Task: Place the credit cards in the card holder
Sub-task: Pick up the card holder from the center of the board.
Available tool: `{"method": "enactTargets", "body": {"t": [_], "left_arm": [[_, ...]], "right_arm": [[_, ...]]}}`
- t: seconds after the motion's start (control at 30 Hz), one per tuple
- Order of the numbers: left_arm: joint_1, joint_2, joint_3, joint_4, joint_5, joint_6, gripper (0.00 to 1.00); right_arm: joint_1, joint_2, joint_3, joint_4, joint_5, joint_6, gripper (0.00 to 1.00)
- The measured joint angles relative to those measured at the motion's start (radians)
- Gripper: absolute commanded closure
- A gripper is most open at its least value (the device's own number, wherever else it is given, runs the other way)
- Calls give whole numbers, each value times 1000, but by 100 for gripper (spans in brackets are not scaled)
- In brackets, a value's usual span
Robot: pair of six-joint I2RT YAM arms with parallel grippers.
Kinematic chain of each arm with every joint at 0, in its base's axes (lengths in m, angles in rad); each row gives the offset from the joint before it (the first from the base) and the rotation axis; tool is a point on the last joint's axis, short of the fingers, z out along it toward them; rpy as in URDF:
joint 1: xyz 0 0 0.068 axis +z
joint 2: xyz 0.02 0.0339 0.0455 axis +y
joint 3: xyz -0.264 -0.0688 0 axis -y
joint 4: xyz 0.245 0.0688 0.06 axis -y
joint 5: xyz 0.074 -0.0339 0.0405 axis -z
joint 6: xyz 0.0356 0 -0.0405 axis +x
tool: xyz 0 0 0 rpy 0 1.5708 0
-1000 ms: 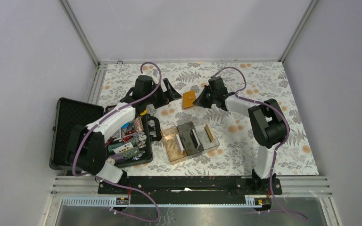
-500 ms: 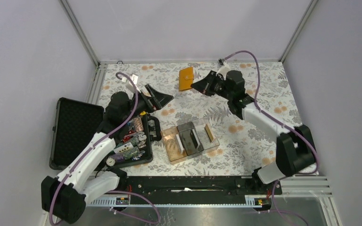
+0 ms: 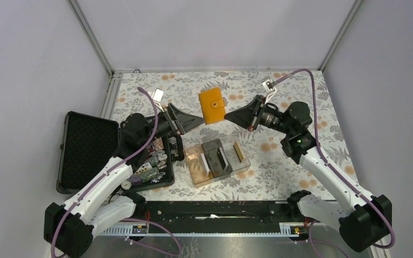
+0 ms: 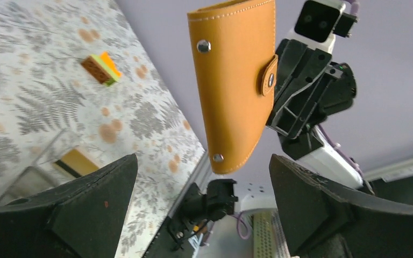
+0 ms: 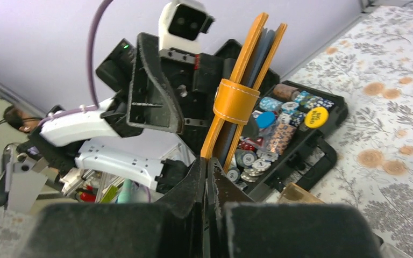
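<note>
Presently: card holder (image 3: 213,105) is held off the table between the two arms, strap (image 4: 269,75) snapped shut.

The holder is pinched by one edge in the right gripper (image 3: 235,115), whose jaws are pressed together on it. It is raised in the air at 12 o'clock of the clear tray (image 3: 244,164), likely so that the spine edge is offered to the other arm. The left gripper (image 3: 198,121) is held spread at 8 o'clock of the holder, not touching it, apparently placed to grasp the spine side. No slot can be reached while the fold is fastened. The credit cards cannot be identified with certainty.
</note>
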Motion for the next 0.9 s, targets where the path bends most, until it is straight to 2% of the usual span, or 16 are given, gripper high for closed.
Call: {"method": "enactTargets", "body": {"t": [0.1,0.13,0.17,0.2,0.3,0.5,0.53,0.57,0.63,0.67,0.77,0.83,0.9], "left_arm": [[-19,34,0,99,40,-49,3],[-25,46,0,132,50,-67,7],[-28,53,0,153,58,-81,17],[-32,60,0,178,64,-94,34],[-37,69,0,222,77,-122,62],[-38,73,3,227,95,-117,100],[-38,73,5,220,100,-113,100],[-37,73,8,208,105,-106,100],[-37,73,20,155,112,-78,100],[-37,72,30,114,114,-57,100],[-24,72,98,-101,119,51,100],[-2,71,157,-246,123,135,100],[27,70,213,-374,126,223,100]], "right_arm": [[4,-18,0,22,-43,10,100],[5,-19,0,24,-53,12,100],[6,-19,0,24,-63,12,100],[7,-18,0,23,-72,13,100],[10,-18,-1,22,-102,16,100],[12,-18,-7,3,-134,10,100],[12,-18,-7,-12,-137,3,99],[12,-18,-7,-27,-139,-8,82],[12,-18,-3,-82,-136,-43,43],[12,-18,3,-132,-131,-69,35],[16,-19,24,-264,-101,-156,23],[17,-31,35,-333,-68,-208,21],[17,-54,36,-380,-38,-250,24]]}}
